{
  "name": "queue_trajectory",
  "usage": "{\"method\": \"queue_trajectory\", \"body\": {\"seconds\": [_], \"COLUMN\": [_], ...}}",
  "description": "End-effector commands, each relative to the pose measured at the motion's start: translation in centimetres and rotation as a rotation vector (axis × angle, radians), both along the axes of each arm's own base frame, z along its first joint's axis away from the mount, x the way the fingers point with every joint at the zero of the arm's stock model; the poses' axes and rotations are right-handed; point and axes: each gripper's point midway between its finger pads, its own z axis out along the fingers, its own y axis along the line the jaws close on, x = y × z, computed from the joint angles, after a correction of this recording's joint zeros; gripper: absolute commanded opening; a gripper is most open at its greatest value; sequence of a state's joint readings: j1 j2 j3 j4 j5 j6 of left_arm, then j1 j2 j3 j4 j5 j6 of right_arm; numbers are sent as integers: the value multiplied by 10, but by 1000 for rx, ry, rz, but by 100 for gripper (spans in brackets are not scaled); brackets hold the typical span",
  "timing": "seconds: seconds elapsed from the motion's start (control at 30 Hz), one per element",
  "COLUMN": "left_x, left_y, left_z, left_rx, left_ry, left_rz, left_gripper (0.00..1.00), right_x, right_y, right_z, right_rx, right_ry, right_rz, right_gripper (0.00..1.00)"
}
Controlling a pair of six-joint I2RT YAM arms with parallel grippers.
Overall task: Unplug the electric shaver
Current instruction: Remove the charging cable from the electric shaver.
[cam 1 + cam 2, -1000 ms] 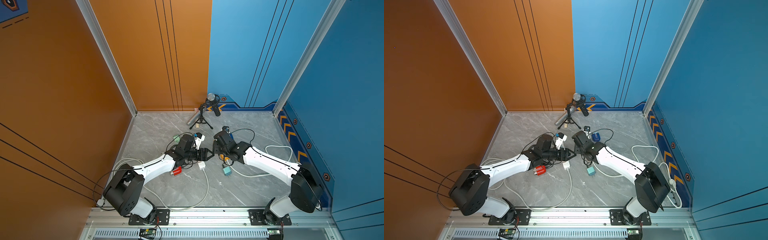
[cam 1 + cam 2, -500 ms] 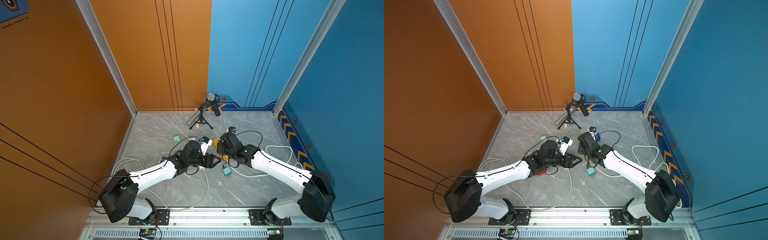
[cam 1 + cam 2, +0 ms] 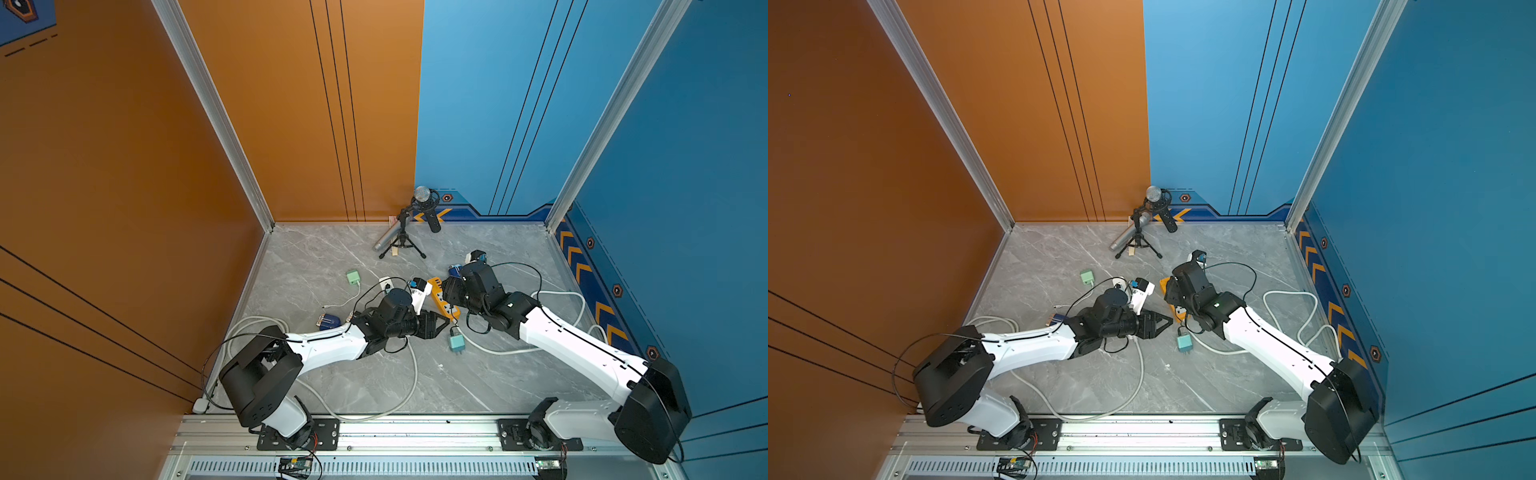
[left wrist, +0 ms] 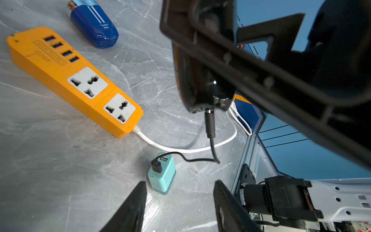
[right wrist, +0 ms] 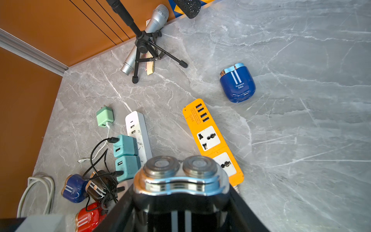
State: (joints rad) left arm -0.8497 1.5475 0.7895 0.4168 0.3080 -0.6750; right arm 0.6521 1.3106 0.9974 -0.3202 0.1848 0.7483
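Note:
The electric shaver (image 5: 180,180) is black with two round silver heads, and my right gripper (image 5: 180,202) is shut on its body, holding it above the table. In the left wrist view a black cable plug (image 4: 209,122) sits in the base of the shaver (image 4: 198,84). The cable runs down to a teal charger (image 4: 161,174) lying loose on the table. My left gripper (image 4: 180,192) is open with nothing between its fingers, just short of that charger and below the plug. In both top views the left gripper (image 3: 436,324) (image 3: 1160,323) points at the right gripper (image 3: 455,291) (image 3: 1173,291).
An orange power strip (image 5: 212,140) lies under the held shaver, with a blue shaver (image 5: 237,86) beyond it. A white power strip (image 5: 138,132) carries two teal chargers (image 5: 125,145); a green charger (image 5: 104,117), other shavers with tangled cables (image 5: 96,186) and a microphone tripod (image 5: 144,46) stand nearby.
Both arms have shifted to the right. My left gripper has come closer to the teal charger and its jaws have narrowed a little. The right gripper still holds the shaver.

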Motion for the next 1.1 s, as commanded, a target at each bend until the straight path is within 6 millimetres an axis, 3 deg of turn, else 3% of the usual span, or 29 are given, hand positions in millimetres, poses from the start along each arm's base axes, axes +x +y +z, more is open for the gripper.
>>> {"method": "queue_trajectory", "body": {"seconds": [0.0, 0.7, 1.07], "left_x": [5, 13, 16], "left_y": [-8, -30, -38], "left_z": [22, 17, 14], "left_rx": [-85, -131, -144], "left_ry": [-62, -55, -36], "left_rz": [17, -22, -35], "left_gripper": [55, 44, 30], "right_x": [-2, -17, -15], "right_y": [0, -6, -7], "right_z": [13, 3, 6], "right_rx": [74, 184, 209], "right_ry": [-26, 18, 11], "right_rz": [-17, -92, -115], "right_gripper": [52, 52, 51]}}
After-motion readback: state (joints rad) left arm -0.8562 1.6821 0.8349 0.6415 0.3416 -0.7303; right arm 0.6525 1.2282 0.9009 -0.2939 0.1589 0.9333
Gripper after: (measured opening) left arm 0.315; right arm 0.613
